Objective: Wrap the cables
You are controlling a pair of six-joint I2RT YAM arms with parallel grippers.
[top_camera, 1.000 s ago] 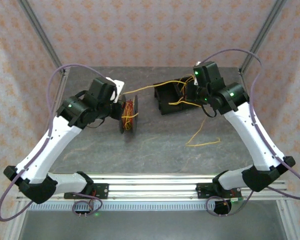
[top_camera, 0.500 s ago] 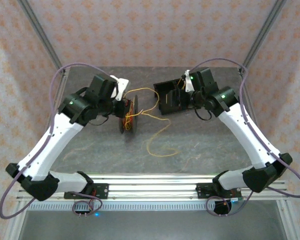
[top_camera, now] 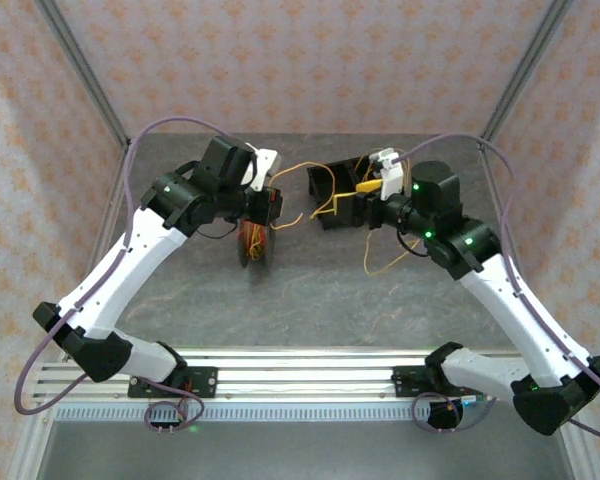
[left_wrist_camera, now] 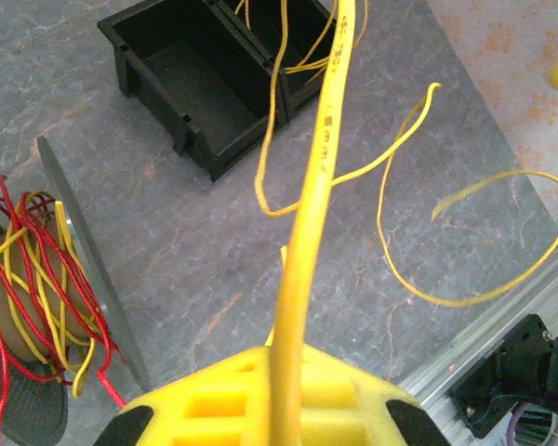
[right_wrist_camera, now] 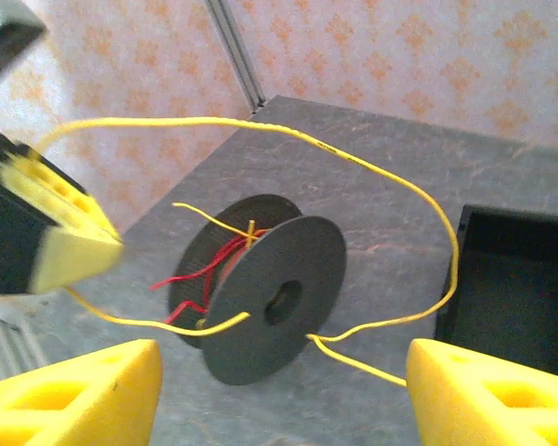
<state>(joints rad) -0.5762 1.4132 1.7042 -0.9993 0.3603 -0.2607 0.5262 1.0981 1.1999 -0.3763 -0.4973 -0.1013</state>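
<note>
Two arms at work, seen from above: the L arm (top_camera: 120,270) rises from its base near-left of the spool (top_camera: 258,228) and angles inward, elbow bent, wrist just behind-left of the spool. The L gripper (top_camera: 268,200) sits right above the spool's far rim w/ jaws clamped together on a yellow cable (left_wrist_camera: 321,167), which runs out from btwn its yellow fingers (left_wrist_camera: 260,400). The R arm (top_camera: 510,290) reaches in from near-right of the spool, forearm sloping up and left, wrist turned toward the spool. The R gripper (top_camera: 365,190) hangs well right of the spool, facing it, fingers (right_wrist_camera: 93,390) spread wide, nothing btwn them.
</note>
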